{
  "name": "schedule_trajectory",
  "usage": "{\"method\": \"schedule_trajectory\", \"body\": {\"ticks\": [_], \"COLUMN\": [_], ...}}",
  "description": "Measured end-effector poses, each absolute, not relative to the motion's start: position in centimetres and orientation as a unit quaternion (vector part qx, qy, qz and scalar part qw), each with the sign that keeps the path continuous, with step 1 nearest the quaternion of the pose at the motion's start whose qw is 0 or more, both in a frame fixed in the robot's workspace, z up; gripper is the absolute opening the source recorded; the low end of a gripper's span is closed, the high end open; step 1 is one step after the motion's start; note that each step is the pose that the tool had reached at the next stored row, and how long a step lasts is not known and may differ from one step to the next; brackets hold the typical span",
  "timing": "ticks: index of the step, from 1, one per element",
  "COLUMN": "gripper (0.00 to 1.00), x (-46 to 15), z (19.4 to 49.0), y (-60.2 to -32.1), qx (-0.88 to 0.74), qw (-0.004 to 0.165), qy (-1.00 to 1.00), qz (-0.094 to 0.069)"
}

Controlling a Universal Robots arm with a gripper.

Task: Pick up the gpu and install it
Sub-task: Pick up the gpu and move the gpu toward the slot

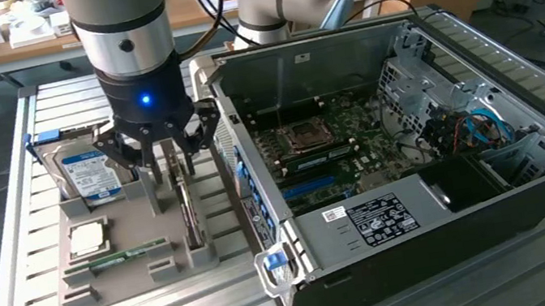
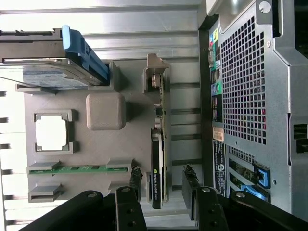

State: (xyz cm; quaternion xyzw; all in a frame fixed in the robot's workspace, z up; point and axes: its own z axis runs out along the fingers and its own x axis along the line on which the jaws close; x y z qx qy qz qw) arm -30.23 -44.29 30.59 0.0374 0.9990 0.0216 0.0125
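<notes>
The gpu (image 2: pixel 159 159) stands on edge in a slot of the grey holder tray (image 1: pixel 126 262), its black cooler face turned toward the tray's middle and its green board toward the computer case. In the exterior view the gpu (image 1: pixel 189 207) is the thin upright card at the tray's right side. My gripper (image 1: pixel 166 161) hangs straight above it. Seen from the wrist, my gripper (image 2: pixel 162 185) is open, with one black finger on each side of the card and a gap on both sides. Nothing is held.
The same tray (image 2: pixel 72 103) holds a hard drive with a blue label (image 1: pixel 89 174), a square CPU (image 1: pixel 86 236), a narrow RAM stick (image 1: pixel 119 258) and a grey post (image 2: pixel 106 110). The open computer case (image 1: pixel 413 139) lies to the exterior view's right, motherboard (image 1: pixel 326 144) exposed.
</notes>
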Motion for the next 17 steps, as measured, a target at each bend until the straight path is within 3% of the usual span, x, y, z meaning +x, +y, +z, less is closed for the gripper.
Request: {"method": "schedule_trajectory", "body": {"ticks": [17], "gripper": [0.47], "x": [-30.24], "z": [29.77], "y": [-44.29], "qx": [0.037], "qw": [0.012], "qy": [0.999], "qz": [0.022]}}
